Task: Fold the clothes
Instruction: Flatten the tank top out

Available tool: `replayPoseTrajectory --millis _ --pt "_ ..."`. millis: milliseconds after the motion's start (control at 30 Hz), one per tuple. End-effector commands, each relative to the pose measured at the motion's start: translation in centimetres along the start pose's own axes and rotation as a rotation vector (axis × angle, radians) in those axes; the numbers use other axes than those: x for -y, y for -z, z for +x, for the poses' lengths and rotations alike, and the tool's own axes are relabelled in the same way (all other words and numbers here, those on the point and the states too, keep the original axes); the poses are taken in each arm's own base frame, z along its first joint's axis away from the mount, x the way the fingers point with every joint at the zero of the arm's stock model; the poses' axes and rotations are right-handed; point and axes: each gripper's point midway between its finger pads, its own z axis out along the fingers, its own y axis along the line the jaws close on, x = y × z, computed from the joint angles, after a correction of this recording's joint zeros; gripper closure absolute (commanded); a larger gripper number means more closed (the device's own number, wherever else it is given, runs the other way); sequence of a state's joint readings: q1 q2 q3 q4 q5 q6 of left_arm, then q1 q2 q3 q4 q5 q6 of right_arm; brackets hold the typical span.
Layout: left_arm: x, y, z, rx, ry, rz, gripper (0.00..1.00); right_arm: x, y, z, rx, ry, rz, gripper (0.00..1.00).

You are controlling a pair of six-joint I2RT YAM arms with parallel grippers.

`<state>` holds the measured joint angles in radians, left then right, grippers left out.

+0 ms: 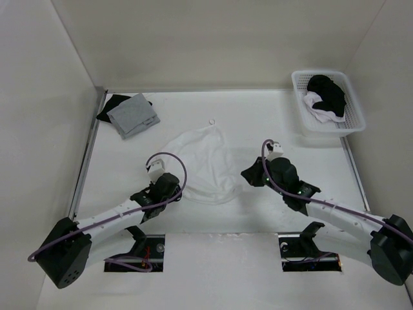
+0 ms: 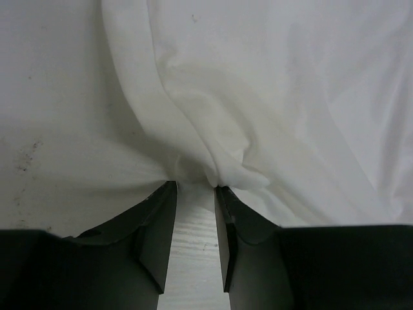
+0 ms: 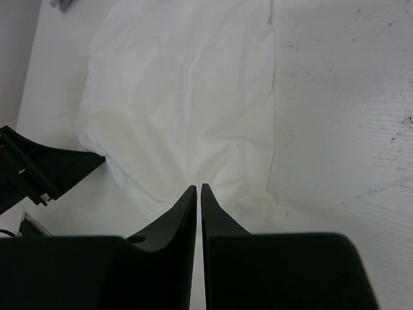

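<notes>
I see the white garment [image 1: 203, 165] lying rumpled mid-desk [image 1: 258, 116], narrower at its far end. My left end effector [image 1: 177, 189] sits at its near-left edge and my right end effector [image 1: 248, 175] at its right edge. From up here I can't read either jaw. At far left a grey cloth [image 1: 133, 115] lies over a black garment [image 1: 108, 107]. At far right a white basket [image 1: 326, 132] holds black and white clothing.

A scuffed white table [image 1: 119, 169] is enclosed on three sides by plain pale walls [image 1: 213, 45] under soft, even light.
</notes>
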<state>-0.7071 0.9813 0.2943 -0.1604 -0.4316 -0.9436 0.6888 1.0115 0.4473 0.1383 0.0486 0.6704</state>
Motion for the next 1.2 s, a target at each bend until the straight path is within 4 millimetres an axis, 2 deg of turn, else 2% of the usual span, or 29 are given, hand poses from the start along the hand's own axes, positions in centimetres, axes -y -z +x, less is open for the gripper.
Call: replayPoseTrajectory --millis 0,133,233,300,367,467,567,700,833,933,1000,1067,1100,1167 --pt "1.3 -0.4 -1.3 0.04 -0.003 0.021 0.74 -1.8 0.4 -1.7 0.064 -0.009 -0.066 0.9" --pt "1.3 -0.5 -1.6 0.049 -0.004 0.016 0.87 -2.0 0.7 -1.9 0.073 -0.01 -0.073 0.89" --pt "2.2 0.5 -2.8 0.073 0.016 0.048 0.94 -1.5 0.8 -1.5 0.062 -0.009 -0.062 0.84" --pt "3.4 1.8 -3.9 0.089 0.031 0.085 0.95 -0.8 0.8 -0.7 0.033 -0.009 -0.035 0.73" --pt "5.2 4.1 -5.5 0.111 0.061 0.155 0.96 0.4 0.6 0.7 -0.019 -0.005 0.013 0.62" --pt "7.5 8.4 -8.1 0.143 0.13 0.277 0.96 2.0 -0.1 2.1 -0.076 -0.007 0.077 0.55" --pt "7.6 11.4 -9.5 0.158 0.184 0.333 0.96 2.0 -1.5 2.5 -0.118 -0.016 0.103 0.52" --pt "6.9 12.5 -9.2 0.133 0.202 0.33 0.96 2.2 -4.9 1.7 -0.117 -0.032 0.117 0.5" --pt "5.7 11.9 -8.5 0.122 0.204 0.298 0.96 3.4 -8.2 1.9 -0.149 -0.092 0.137 0.54" --pt "4.7 11.0 -8.3 0.136 0.207 0.265 0.96 2.3 -9.7 2.7 -0.197 -0.142 0.079 0.59" --pt "3.8 10.2 -8.3 0.153 0.214 0.231 0.96 1.8 -10.9 3.3 -0.224 -0.178 0.051 0.72" --pt "3.4 9.8 -8.7 0.182 0.222 0.225 0.97 2.0 -11.5 2.9 -0.202 -0.216 0.04 0.92" --pt "3.4 9.7 -9.0 0.197 0.228 0.226 0.97 1.9 -11.5 2.4 -0.181 -0.221 0.03 0.96" --pt "3.0 9.8 -10.1 0.239 0.246 0.219 0.98 1.1 -10.0 0.7 -0.122 -0.216 -0.006 1.0"
